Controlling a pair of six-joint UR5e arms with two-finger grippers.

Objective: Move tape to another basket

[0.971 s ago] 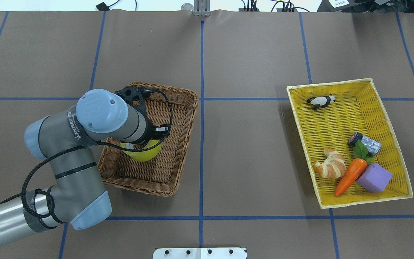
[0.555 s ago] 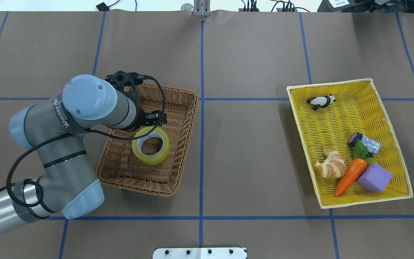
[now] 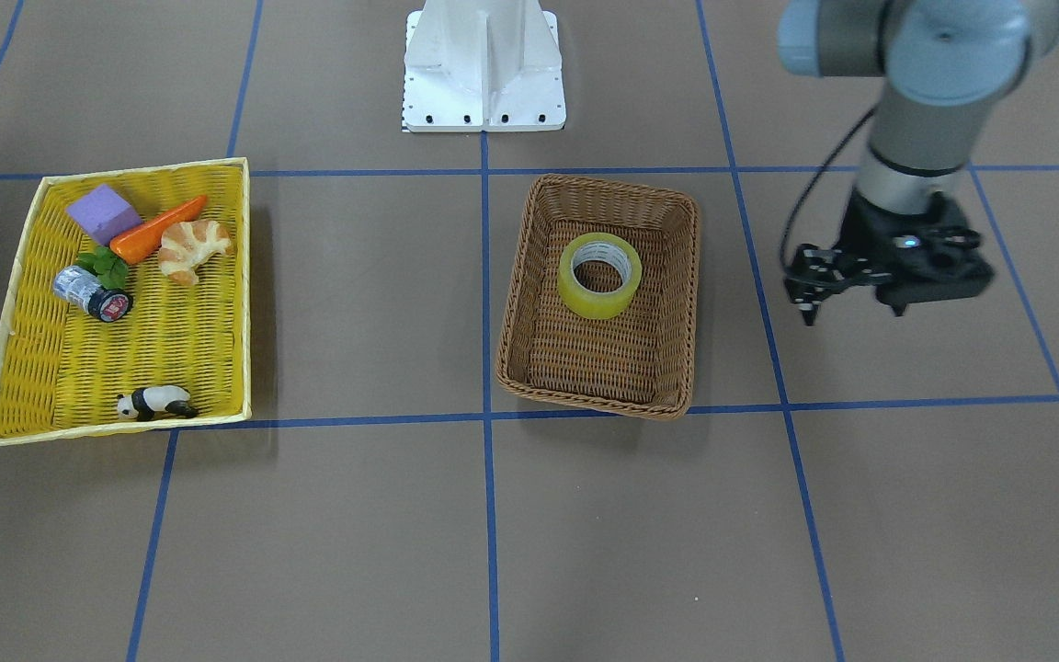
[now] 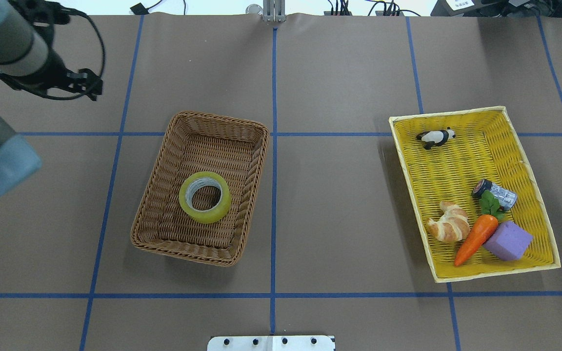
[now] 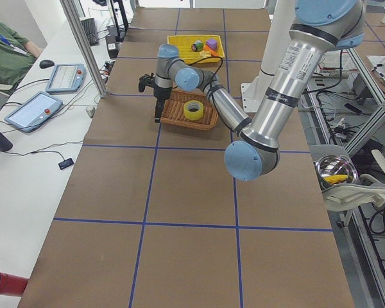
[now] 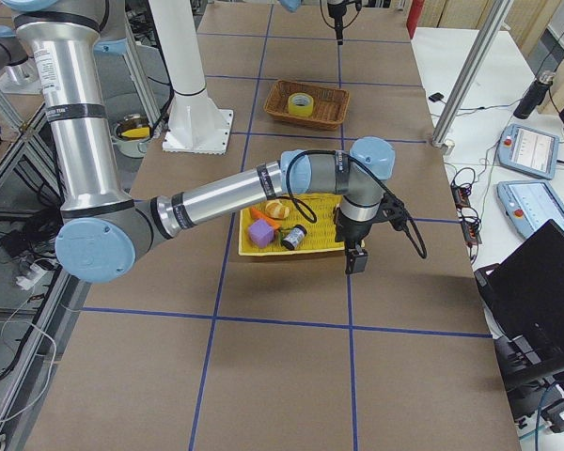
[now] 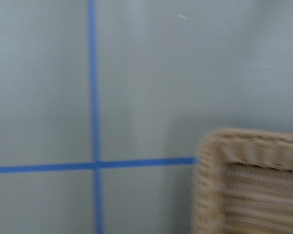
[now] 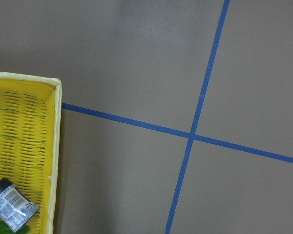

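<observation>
The yellow tape roll (image 4: 205,213) lies flat inside the brown wicker basket (image 4: 256,161), left of the table's middle; it also shows in the front view (image 3: 599,299). My left gripper (image 4: 85,84) hangs above bare table at the far left, well clear of the basket. It is empty and looks open in the front view (image 3: 897,299). My right gripper (image 6: 355,258) shows only in the exterior right view, just past the yellow tray's outer edge. It is open.
A shallow yellow tray (image 4: 530,161) at the right holds a toy panda (image 4: 436,137), a croissant (image 4: 451,222), a carrot (image 4: 476,239), a purple block (image 4: 508,241) and a small silver jar (image 4: 496,192). The white robot base (image 3: 483,64) stands at the near edge.
My left gripper let go of the tape, rose out of the wicker basket and swung away to the far left. The tape now lies flat in the basket.
</observation>
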